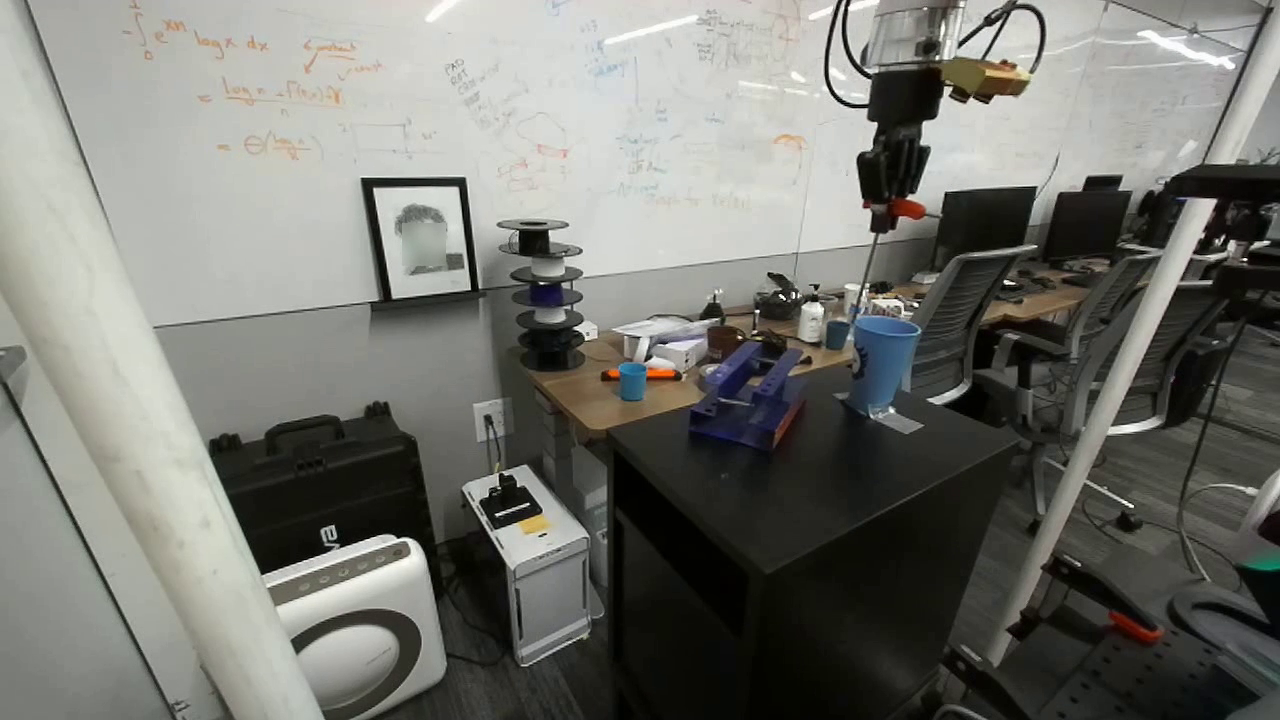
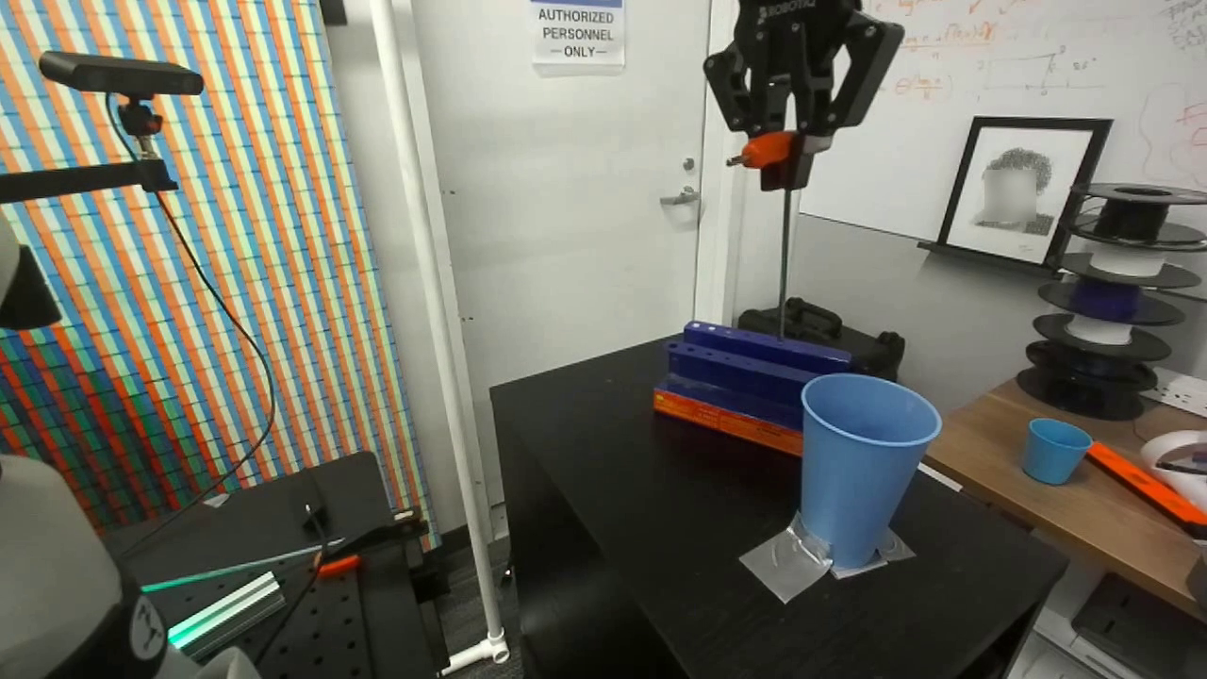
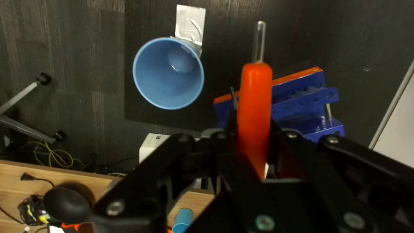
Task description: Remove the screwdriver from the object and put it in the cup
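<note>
Nearest in the wrist view, our gripper [image 3: 253, 125] clamps the orange handle of the screwdriver [image 3: 256, 98], whose long shaft hangs nearly upright and seems free of the dark blue holder [image 2: 750, 382]. We have the handle higher than the cup [image 2: 860, 481], off to the side where the holder stands. Next, we judge, it must go sideways over the cup; whether the tip clears the rim, we cannot tell.

Orange-handled screwdriver [image 3: 255, 110] clear of holder [image 2: 740, 375]
</note>
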### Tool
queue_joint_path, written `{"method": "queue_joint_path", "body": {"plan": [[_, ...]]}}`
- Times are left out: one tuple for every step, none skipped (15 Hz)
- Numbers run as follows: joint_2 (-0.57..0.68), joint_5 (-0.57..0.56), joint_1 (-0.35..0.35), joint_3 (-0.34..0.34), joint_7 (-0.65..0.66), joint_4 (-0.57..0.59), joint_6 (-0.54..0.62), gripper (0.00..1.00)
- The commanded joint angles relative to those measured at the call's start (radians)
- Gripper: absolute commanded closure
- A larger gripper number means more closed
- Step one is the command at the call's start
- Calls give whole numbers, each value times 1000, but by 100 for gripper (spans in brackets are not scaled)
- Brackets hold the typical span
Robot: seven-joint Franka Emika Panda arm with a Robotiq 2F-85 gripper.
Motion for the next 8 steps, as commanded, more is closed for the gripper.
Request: {"method": "queue_joint_path", "body": {"plan": [[-5, -6, -45, -30, 54, -10, 29, 87], [0, -1, -52, -37, 55, -8, 31, 87], [8, 2, -58, -41, 61, -4, 36, 87], [15, 4, -61, -43, 66, 0, 36, 87], [27, 9, -62, -43, 67, 3, 34, 87], [35, 5, -63, -42, 70, 3, 35, 85], [47, 3, -64, -42, 80, 4, 34, 56], [58, 9, -65, -44, 80, 6, 30, 55]]}}
